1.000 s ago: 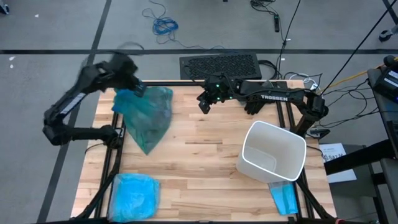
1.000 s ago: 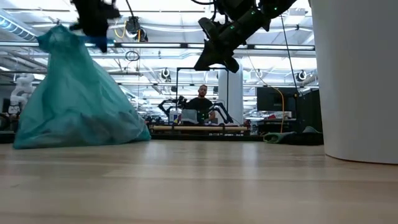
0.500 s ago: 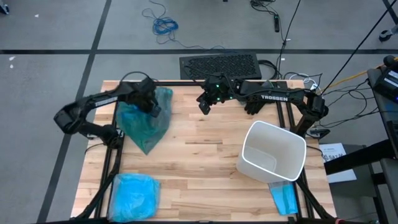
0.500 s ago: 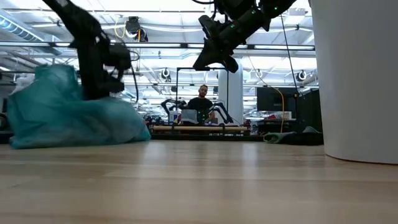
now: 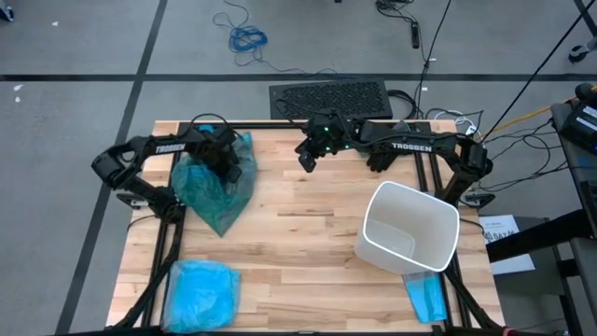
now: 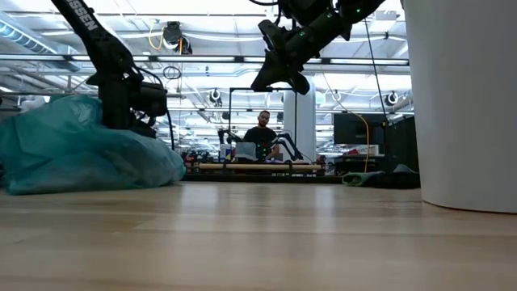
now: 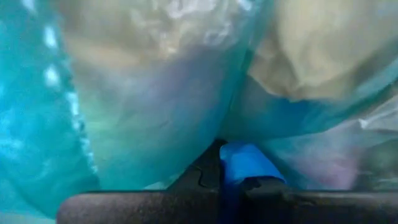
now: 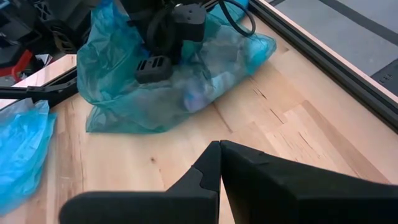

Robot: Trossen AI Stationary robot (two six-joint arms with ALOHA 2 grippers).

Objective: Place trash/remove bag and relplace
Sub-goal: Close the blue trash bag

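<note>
Bag slumped on the table's far left corner, your left gripper clamped on its plastic.
High view: the bin stands unlined, well apart on the right; the right gripper waits pinched shut over the far edge. Low view: the bag sags on the wood beside the left gripper; let go carelessly and it may spill trash. Left wrist view: thin film fills the frame around the closed fingers; a hard tug could tear it. Right wrist view: the bag lies near the table edge and could slide off.
</note>
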